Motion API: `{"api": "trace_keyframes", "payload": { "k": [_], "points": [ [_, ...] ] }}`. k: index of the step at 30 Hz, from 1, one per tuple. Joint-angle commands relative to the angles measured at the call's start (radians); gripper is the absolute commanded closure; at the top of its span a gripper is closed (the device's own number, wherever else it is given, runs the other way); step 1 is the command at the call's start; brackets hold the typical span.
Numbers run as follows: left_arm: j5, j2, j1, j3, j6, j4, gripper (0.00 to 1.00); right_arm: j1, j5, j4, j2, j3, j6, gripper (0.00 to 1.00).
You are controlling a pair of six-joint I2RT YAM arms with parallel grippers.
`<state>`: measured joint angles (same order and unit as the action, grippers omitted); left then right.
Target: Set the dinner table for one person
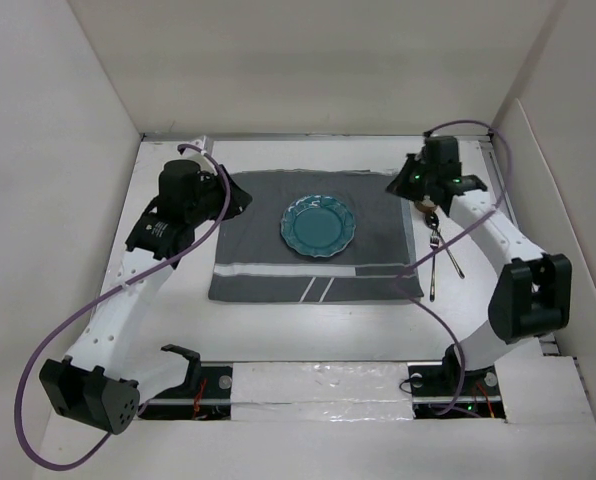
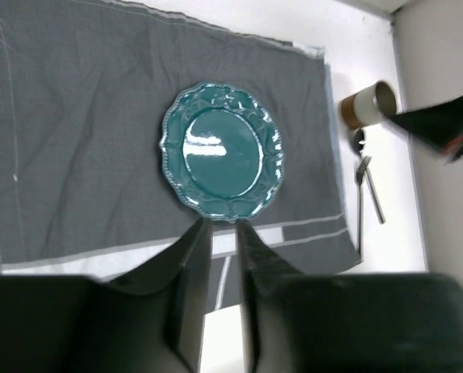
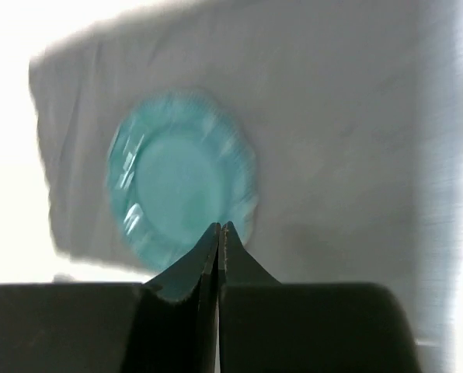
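White and matte, the dinner table (image 1: 308, 330) fills the floor of a walled box. Its near edge runs left to right along the arm bases, but the walls keep me from telling which axis is longer. A dark grey mat (image 1: 268, 240) lies on it, long side left to right, with a teal plate (image 1: 318, 226) at its middle. The plate is bare.

Only the left wrist view gives the cup clearly. A brown-and-white cup (image 2: 367, 105) sits on the table just off the mat's edge, with a fork (image 2: 360, 198) and a spoon (image 2: 375, 203) beside it, their handles crossing. I cannot tell whether the cup holds anything. From above, the right arm hides most of the cup.

The left gripper (image 2: 222, 233) has a narrow gap between its fingers and grips nothing. The right wrist view is blurred, yet the right gripper (image 3: 218, 231) shows its fingertips pressed together, empty, over the plate's edge.
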<state>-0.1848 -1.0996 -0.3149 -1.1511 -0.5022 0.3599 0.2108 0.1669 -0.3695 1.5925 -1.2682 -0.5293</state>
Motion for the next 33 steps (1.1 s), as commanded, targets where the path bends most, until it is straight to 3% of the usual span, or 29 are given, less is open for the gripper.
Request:
{"api": "trace_keyframes", "payload": {
  "k": [1,2,4,7,8,10,11,25,30,33],
  "points": [
    [-0.013,0.003,-0.007,0.017,0.022,-0.045,0.86,-0.115,-0.2,-0.097,-0.051,-0.079,0.098,1.0],
    [-0.015,0.001,-0.007,0.022,0.024,-0.045,0.99,-0.143,-0.222,-0.118,-0.043,-0.092,0.104,1.0],
    [-0.018,-0.002,-0.016,0.031,0.025,-0.047,1.0,-0.232,-0.312,-0.149,-0.017,-0.126,0.127,0.98],
    [-0.024,0.0,-0.016,0.037,0.027,-0.055,1.0,-0.277,-0.329,-0.18,0.024,-0.166,0.152,0.68],
    [-0.025,-0.002,-0.016,0.04,0.028,-0.053,1.0,-0.301,-0.331,-0.201,0.056,-0.175,0.163,0.54],
    [-0.027,-0.003,-0.016,0.041,0.027,-0.053,0.99,-0.323,-0.326,-0.207,0.084,-0.184,0.17,0.48],
    [-0.024,-0.002,-0.016,0.042,0.028,-0.053,0.94,-0.323,-0.325,-0.212,0.098,-0.194,0.172,0.48],
    [-0.045,0.003,-0.016,0.074,0.019,-0.059,0.92,-0.356,-0.193,-0.184,0.276,-0.293,0.173,0.52],
    [-0.042,0.004,-0.016,0.088,0.014,-0.061,0.92,-0.347,-0.214,-0.181,0.339,-0.307,0.154,0.71],
    [-0.036,0.001,-0.016,0.083,0.016,-0.056,0.92,-0.347,-0.23,-0.178,0.356,-0.327,0.138,0.97]
  ]
}}
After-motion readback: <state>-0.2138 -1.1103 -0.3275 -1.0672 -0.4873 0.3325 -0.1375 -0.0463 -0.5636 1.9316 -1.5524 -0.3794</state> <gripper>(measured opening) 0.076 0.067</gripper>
